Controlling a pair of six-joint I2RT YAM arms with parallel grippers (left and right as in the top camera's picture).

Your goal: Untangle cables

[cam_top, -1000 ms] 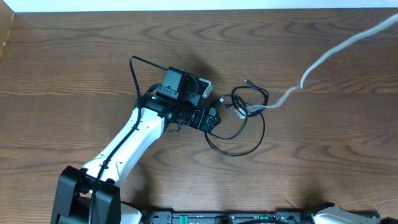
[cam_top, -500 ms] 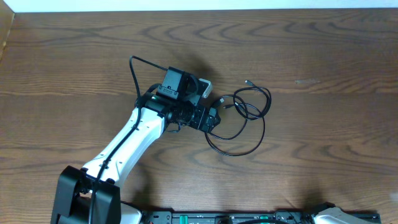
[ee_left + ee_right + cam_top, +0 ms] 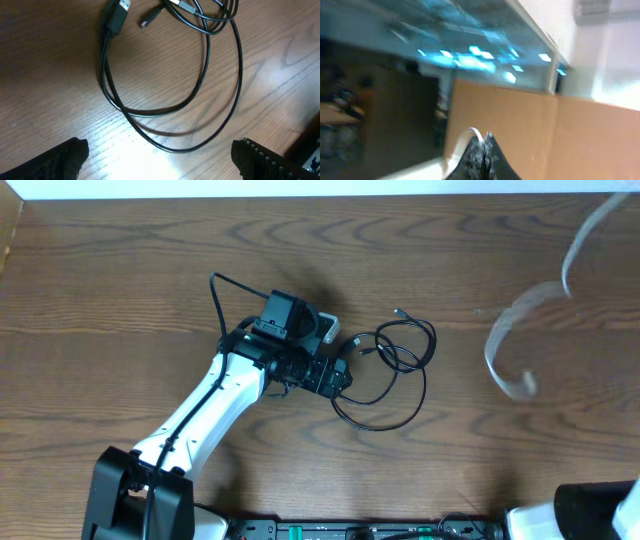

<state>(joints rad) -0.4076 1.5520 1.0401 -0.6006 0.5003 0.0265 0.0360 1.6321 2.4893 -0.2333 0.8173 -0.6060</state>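
A thin black cable (image 3: 400,350) lies in loose loops on the wooden table, its small plugs near the top of the loops. My left gripper (image 3: 343,376) is open at the loops' left edge. In the left wrist view the black cable (image 3: 118,19) lies ahead of the open, empty fingers (image 3: 160,162). A white cable (image 3: 497,330) hangs blurred in the air at the right, apart from the black one. In the right wrist view my right gripper (image 3: 482,145) is shut on the white cable (image 3: 470,135), raised and facing the room.
The table's far edge runs along the top of the overhead view. The left arm's own thick black wire (image 3: 214,295) loops behind its wrist. Part of the right arm's base (image 3: 595,515) shows at the bottom right.
The white cable has come free of the black loops and now swings in the air at the right. The black cable and left arm have barely moved.
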